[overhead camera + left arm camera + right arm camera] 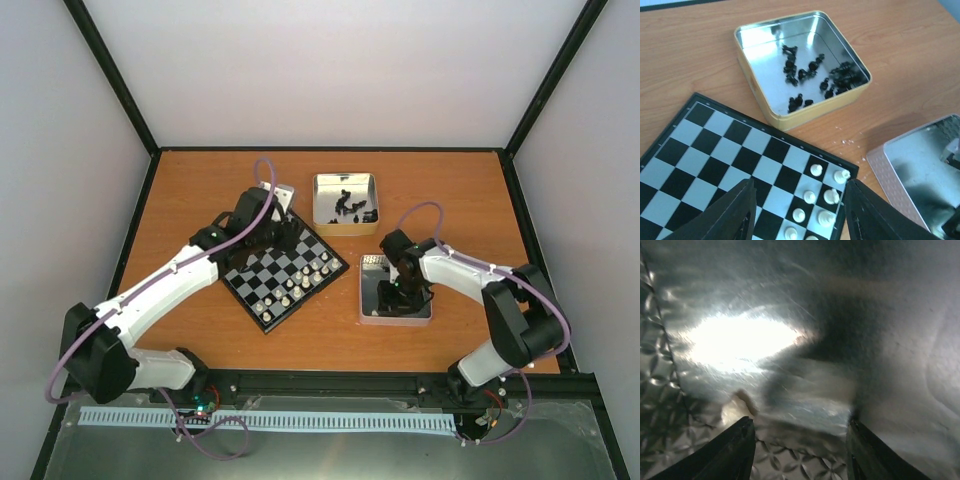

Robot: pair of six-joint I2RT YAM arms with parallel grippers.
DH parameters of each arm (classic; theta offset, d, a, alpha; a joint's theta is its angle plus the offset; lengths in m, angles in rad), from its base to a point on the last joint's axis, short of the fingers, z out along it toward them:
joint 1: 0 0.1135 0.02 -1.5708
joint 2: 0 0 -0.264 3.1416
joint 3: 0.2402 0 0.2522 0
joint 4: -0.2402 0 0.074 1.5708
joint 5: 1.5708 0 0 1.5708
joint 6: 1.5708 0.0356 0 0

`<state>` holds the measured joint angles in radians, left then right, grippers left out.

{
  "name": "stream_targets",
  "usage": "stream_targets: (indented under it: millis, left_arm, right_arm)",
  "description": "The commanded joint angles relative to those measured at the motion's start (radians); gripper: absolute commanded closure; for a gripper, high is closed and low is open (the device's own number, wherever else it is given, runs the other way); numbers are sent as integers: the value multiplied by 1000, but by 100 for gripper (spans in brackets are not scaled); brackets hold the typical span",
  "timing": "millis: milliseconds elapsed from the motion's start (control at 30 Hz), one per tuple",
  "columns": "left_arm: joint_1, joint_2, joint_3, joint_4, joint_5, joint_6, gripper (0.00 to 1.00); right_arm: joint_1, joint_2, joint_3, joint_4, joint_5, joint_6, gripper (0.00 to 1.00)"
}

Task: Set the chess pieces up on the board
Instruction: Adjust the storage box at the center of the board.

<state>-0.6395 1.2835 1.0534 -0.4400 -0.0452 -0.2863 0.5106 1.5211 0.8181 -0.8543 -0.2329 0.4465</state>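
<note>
The board [255,277] lies turned on the table, left of centre, with several cream-white chess pieces [305,280] in two rows along its near right edge. In the left wrist view the board [715,150] fills the lower left and the white pieces [810,196] stand at its right corner. My left gripper [285,238] hovers open and empty over the board's far corner, its jaws wide apart [799,205]. My right gripper [400,290] is open, low inside the silver tin [396,322]. Its view is blurred metal [890,315], and no piece shows between its fingers [735,450].
A gold-sided tin [316,205] at the back centre holds several black chessmen [347,207]. It also shows in the left wrist view [805,112] with the black pieces [810,75] inside. The silver tin's corner [920,170] shows at right. Another shiny lid [284,190] lies behind the left arm.
</note>
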Motion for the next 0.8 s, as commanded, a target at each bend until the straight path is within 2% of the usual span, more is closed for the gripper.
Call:
stream_targets:
  millis: [0, 167, 300, 467, 533, 767]
  left_arm:
    - [27, 40, 62, 54, -37, -14, 51]
    - [36, 116, 125, 65, -54, 7, 51]
    - [50, 174, 162, 51, -64, 12, 51]
    - [66, 204, 179, 46, -53, 2, 51]
    - [66, 214, 186, 44, -58, 8, 51]
    - [68, 220, 201, 43, -67, 24, 51]
  right_arm:
    - [-3, 66, 37, 53, -49, -27, 51]
    - [-1, 118, 39, 138, -87, -22, 59]
    - [-3, 124, 45, 225, -56, 13, 73]
    - [-6, 102, 61, 268, 52, 44, 83]
    - [-21, 93, 74, 259, 101, 51, 82]
    - [-54, 44, 139, 236, 153, 16, 71]
